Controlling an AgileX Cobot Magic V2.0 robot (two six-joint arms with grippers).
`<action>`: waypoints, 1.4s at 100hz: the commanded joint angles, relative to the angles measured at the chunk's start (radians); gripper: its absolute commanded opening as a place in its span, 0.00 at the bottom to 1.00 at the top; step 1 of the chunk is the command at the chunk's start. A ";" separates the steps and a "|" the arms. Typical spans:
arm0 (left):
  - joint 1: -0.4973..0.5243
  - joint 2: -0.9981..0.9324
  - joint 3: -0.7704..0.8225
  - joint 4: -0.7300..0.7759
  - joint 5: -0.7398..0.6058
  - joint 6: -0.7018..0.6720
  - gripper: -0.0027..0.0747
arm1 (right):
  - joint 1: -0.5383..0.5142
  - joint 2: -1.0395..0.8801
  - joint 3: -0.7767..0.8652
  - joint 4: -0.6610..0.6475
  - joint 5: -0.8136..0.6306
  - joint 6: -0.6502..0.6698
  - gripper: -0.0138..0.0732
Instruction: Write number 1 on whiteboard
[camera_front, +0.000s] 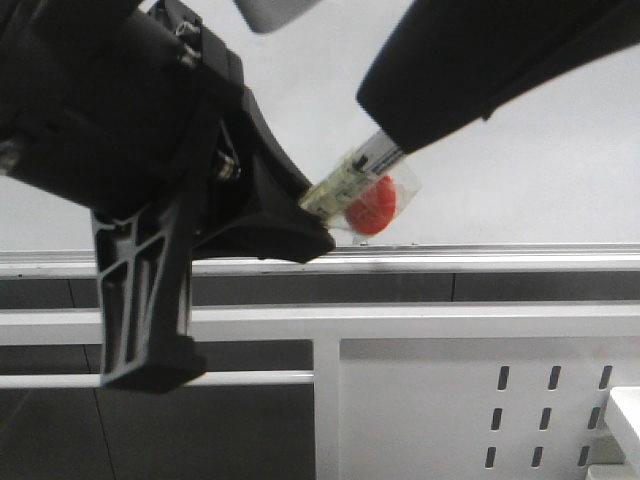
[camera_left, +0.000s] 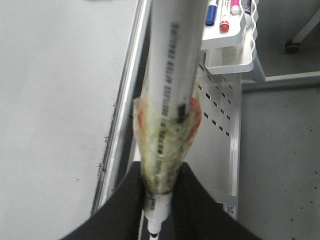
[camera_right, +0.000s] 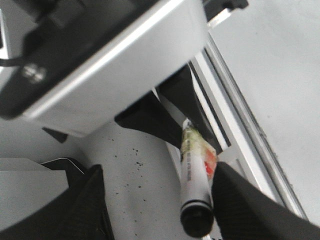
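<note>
Front view, whiteboard (camera_front: 540, 150): fills the upper background, pale grey. You can see no stroke on any part of it that shows, so the number 1 is not visible; both arms block much of the surface.
Ledge (camera_front: 480, 262): silver rail along the board's lower edge, running the full width.
Marker (camera_front: 352, 182): white barrel wrapped in clear tape with a red patch, held tilted in front of the board just above the ledge. Whether the tip touches the board, you cannot tell.
Left gripper (camera_left: 160, 200): fingers pressed onto the marker (camera_left: 167, 100) from both sides, near its taped section; the barrel runs away from the camera along the board edge.
Right gripper (camera_right: 155, 200): fingers spread, one on each side of the marker's black cap end (camera_right: 196, 217). Right finger is just beside the barrel; contact unclear.
Perforated panel (camera_front: 450, 400): white, slotted, below the ledge.
Tray (camera_left: 230, 47): white, holds blue, red and pink capped pens, well apart from the held marker.
</note>
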 joint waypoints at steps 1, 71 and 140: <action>-0.006 -0.042 -0.043 -0.005 -0.044 -0.013 0.01 | 0.001 -0.004 -0.036 -0.018 -0.073 -0.011 0.63; -0.011 -0.087 -0.049 -0.030 -0.048 -0.013 0.01 | 0.001 -0.004 -0.036 -0.024 -0.135 -0.011 0.33; -0.011 -0.151 -0.049 -0.227 0.017 -0.013 0.49 | -0.072 -0.004 -0.034 -0.013 -0.213 0.098 0.08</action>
